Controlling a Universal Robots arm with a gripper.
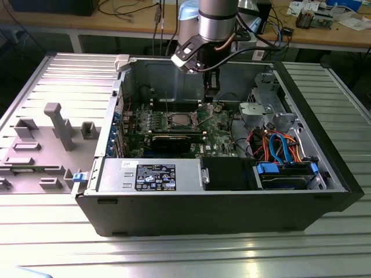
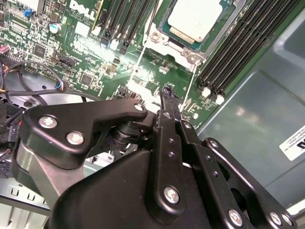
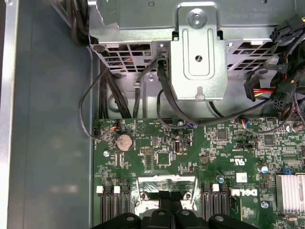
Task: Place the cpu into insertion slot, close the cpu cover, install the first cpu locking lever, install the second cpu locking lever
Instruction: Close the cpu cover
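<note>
The end effector (image 2: 167, 98) is hovering clenched and empty over the board (image 2: 86, 62), near two loose levers (image 2: 137, 67). Beyond, the cpu (image 2: 196, 18) is sitting in the slot (image 2: 191, 57) with the cover (image 2: 166, 31) still open. The cover-closing step seems in hand, calling for exact contact on the open cover.

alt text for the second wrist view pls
The black end effector hangs close over a green motherboard. Past its tip, the silvery cpu lies seated on the board, with black memory slots on either side.
</note>
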